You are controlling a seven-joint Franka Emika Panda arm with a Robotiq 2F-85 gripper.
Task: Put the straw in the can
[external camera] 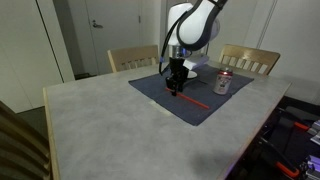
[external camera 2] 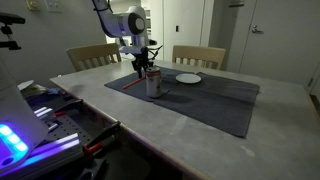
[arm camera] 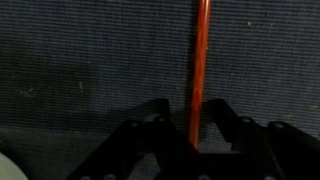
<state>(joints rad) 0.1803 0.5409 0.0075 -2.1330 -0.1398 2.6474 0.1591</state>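
Robot gripper (arm camera: 195,138), black and two-fingered, fills the bottom edge of the wrist view. A long, thin red-orange plastic straw (arm camera: 201,50) runs straight up the picture from between its dark fingers (arm camera: 150,130). The fingers straddle the near end of the straw, one on each side. They do not pinch it yet but only bracket it. Beneath lies a dark blue-grey fabric mat (arm camera: 80,60), and the straw appears to rest flat on it.

In an exterior view the white robot arm reaches down so that the gripper (external camera: 176,76) meets the mat (external camera: 158,97) at one end of the straw (external camera: 195,100). The straw stretches away across the cloth toward a small silvery-grey metal drink can with red marking (external camera: 223,83). The can stands upright on the same mat, apart from the straw's far end. Taking the straw by one end probably leaves most of its length free to be tipped upright and lowered into the can's opening.

In an exterior view from the opposite side, the can (external camera 2: 154,85) stands in front of the gripper (external camera 2: 143,66). The straw (external camera 2: 122,84) shows as a red line beside it. A flat white round plate (external camera 2: 188,78) sits further along the mat. The pale grey stone-look table (external camera: 100,125) carries everything. Beyond it stand two light wooden chairs (external camera: 133,57) (external camera: 250,60), then white doors and walls.

The task looks barely begun, since no part of the straw is in the can.
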